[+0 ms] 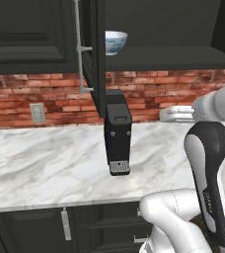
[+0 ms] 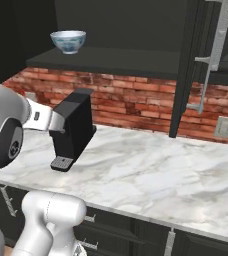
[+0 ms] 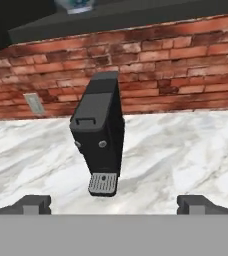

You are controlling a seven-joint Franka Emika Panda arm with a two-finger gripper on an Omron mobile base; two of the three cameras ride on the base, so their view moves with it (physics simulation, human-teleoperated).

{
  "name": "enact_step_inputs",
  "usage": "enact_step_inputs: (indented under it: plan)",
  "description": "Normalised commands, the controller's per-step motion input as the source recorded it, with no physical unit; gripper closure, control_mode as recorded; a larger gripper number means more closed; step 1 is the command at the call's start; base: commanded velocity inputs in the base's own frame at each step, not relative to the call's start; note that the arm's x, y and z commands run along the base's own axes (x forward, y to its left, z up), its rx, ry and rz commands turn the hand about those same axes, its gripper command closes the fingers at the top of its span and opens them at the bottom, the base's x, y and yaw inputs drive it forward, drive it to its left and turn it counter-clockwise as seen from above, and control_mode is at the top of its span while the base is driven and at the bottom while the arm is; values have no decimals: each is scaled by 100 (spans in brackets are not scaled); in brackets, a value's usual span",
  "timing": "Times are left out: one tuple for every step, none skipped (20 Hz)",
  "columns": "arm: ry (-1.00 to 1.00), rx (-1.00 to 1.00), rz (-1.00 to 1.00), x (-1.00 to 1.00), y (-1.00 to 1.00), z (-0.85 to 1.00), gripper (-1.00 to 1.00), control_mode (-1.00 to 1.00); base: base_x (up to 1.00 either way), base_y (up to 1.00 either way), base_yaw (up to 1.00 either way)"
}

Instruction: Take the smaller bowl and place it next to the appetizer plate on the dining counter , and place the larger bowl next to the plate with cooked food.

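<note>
The small white ceramic bowl with the blue pattern [image 1: 115,42] sits up on the dark open cabinet shelf [image 2: 116,60], above the black coffee machine [image 3: 99,145]. The gripper [image 3: 114,205] hangs low with jaws spread wide and empty, likely ready to reach up for it.

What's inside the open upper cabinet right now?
The smaller bowl stands on the cabinet shelf, set back from its front edge. The dark interior behind it and the space behind the open door are hidden, so the larger bowl can't be confirmed.
</note>
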Motion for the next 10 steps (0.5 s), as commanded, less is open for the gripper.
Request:
enact_step_inputs:
  plan:
    - [-7,38,-3,-16,0,87,-100,-100,0,0,0]
    - [-12,31,-5,-20,19,70,-100,-100,0,0,0]
    - [-15,29,-10,-19,5,99,-100,-100,0,0,0]
    - [-16,29,-13,-7,0,100,-100,-100,0,0,0]
    - [-9,33,-14,0,0,100,-100,-100,0,0,0]
    - [0,37,-11,-6,-1,100,-100,-100,0,0,0]
    - [-9,38,-10,-25,-16,100,-100,-100,0,0,0]
    - [-3,37,-12,0,0,100,-100,-100,0,0,0]
    - [0,38,-11,0,0,100,-100,-100,0,0,0]
    - [10,38,-10,11,-5,89,-100,-100,0,0,0]
